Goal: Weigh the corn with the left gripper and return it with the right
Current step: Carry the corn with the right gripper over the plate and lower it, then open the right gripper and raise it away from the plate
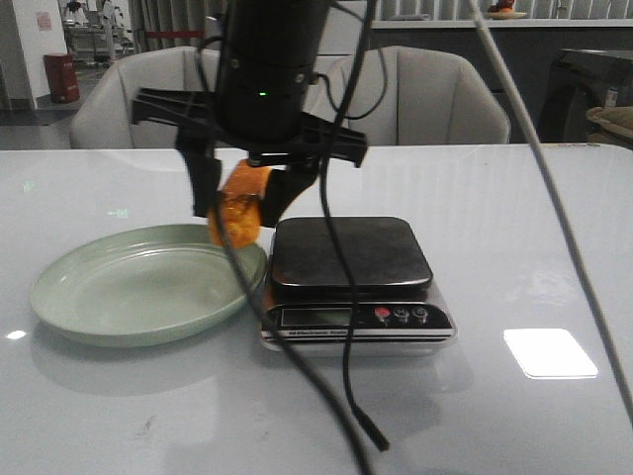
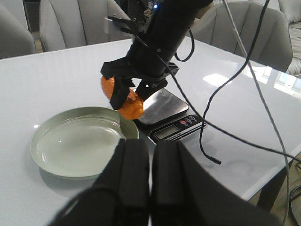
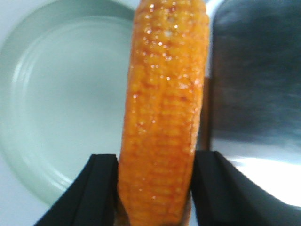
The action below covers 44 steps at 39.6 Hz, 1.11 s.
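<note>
The orange-yellow corn point(image 1: 235, 213) hangs in the air, gripped by my right gripper point(image 1: 243, 198), over the gap between the pale green plate point(image 1: 59, 297) and the black kitchen scale point(image 1: 351, 252). In the right wrist view the corn point(image 3: 164, 117) sits between the two black fingers of the right gripper point(image 3: 155, 188), with the plate point(image 3: 56, 108) on one side and the scale platform point(image 3: 256, 84) on the other. The left wrist view shows the same hold on the corn point(image 2: 127, 103). My left gripper point(image 2: 151, 146) is shut and empty, back from the plate point(image 2: 47, 155), near the table's front.
A loose black cable point(image 1: 346, 376) dangles from the right arm in front of the scale's display. A grey cable point(image 1: 554, 198) crosses the right side. Beige chairs point(image 1: 435, 94) stand behind the white table. The table's back right corner shows in the left wrist view point(image 2: 263, 188).
</note>
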Motion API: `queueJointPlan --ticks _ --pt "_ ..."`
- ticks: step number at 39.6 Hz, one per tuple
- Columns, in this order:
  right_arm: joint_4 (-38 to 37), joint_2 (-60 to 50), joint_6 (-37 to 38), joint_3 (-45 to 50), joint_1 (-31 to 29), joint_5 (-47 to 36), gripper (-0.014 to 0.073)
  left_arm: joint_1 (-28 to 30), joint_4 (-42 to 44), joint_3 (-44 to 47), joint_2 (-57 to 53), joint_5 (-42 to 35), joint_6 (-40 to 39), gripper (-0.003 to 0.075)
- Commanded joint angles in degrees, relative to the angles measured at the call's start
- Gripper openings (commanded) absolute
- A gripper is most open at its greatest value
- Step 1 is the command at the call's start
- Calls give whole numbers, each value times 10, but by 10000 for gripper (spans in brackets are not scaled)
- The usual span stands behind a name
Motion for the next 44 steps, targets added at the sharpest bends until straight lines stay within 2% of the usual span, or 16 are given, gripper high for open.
queueJointPlan --ticks 1,8,17,21,31,44 --pt "2 -23 -13 -19 16 -65 250 -1 -1 -14 8 -41 0 113" --pt "3 4 -13 -24 33 -98 302 -1 -1 -14 8 -41 0 113" --pt "3 32 -13 -59 48 -98 505 -1 -1 -14 8 -41 0 113" --pt "3 33 -13 -69 49 -98 562 -1 -1 -14 8 -41 0 113" --pt "-1 7 -23 -74 29 -52 566 -1 -1 -14 8 -41 0 113" --pt "1 -61 -213 -73 -9 68 566 -1 -1 -14 8 -41 0 113"
